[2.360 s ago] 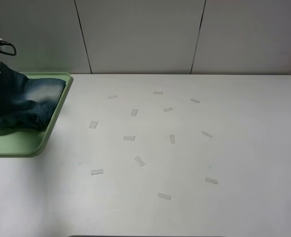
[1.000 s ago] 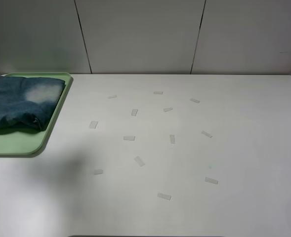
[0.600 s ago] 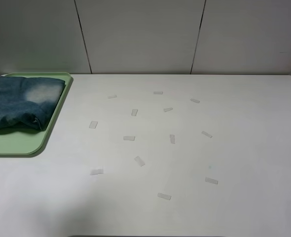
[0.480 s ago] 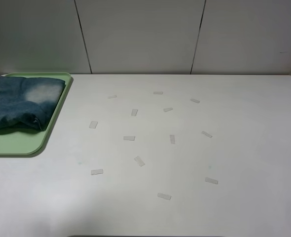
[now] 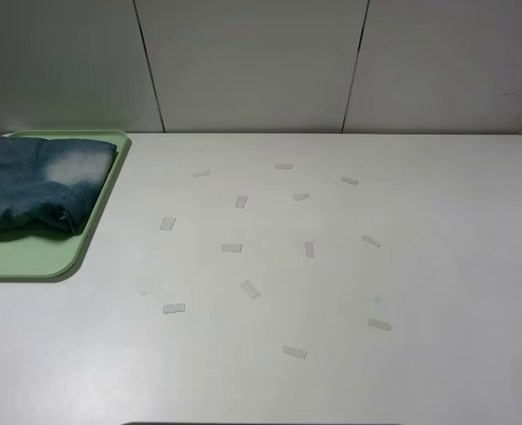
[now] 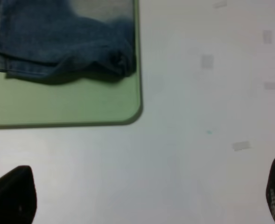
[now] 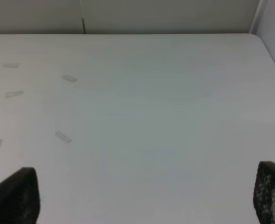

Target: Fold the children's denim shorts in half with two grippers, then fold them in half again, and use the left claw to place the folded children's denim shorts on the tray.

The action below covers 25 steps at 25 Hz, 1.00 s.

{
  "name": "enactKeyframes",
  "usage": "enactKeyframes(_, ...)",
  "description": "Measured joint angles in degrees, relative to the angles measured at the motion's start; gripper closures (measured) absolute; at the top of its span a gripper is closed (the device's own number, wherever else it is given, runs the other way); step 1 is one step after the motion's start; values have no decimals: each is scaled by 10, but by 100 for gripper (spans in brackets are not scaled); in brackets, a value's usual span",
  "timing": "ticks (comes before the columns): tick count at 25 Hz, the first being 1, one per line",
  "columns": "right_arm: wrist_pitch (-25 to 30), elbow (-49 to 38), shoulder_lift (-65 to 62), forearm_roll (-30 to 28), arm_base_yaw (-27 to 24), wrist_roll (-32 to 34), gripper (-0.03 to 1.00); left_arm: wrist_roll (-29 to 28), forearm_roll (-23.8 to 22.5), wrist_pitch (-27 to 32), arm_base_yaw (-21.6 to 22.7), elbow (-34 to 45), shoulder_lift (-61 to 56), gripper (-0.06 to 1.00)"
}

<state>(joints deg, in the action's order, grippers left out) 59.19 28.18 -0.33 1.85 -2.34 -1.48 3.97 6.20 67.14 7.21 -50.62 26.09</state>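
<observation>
The folded denim shorts (image 5: 35,184) lie on the pale green tray (image 5: 39,258) at the table's far left, with a pale faded patch facing up. The left wrist view shows the same shorts (image 6: 58,39) on the tray (image 6: 67,105), with a folded hem edge toward the tray's bare part. My left gripper (image 6: 144,198) hangs open above the bare table beside the tray, its black fingertips (image 6: 13,193) wide apart and holding nothing. My right gripper (image 7: 142,196) is open too, over bare white table. Neither arm appears in the exterior high view.
Several small pale tape strips (image 5: 250,289) are scattered over the middle of the white table (image 5: 420,266). A grey panelled wall (image 5: 252,62) runs along the table's back edge. The table's right edge (image 7: 268,51) meets a side wall.
2.4 s ago the left gripper was still at the shorts on the tray, lifting part of them. It has since withdrawn out of the exterior view, and the shorts lie flat and still.
</observation>
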Motion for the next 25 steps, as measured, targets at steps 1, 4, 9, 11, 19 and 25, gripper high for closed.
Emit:
enactKeyframes(1, 0, 0, 0, 0, 0, 0, 27, -1, 3, 0, -6, 9, -18, -5)
enactKeyframes(4, 0, 0, 0, 0, 0, 0, 27, -2, -7, 0, -47, 48, -81, -5)
enactKeyframes(9, 0, 0, 0, 0, 0, 0, 27, -1, -10, 0, -73, 93, -133, -5)
enactKeyframes(11, 0, 0, 0, 0, 0, 0, 27, 8, -12, 0, -73, 108, -136, -5)
enactKeyframes(19, 0, 0, 0, 0, 0, 0, 27, 47, -13, -32, -73, 190, -206, -5)
enactKeyframes(25, 0, 0, 0, 0, 0, 0, 27, 49, -11, -56, -73, 223, -263, -5)
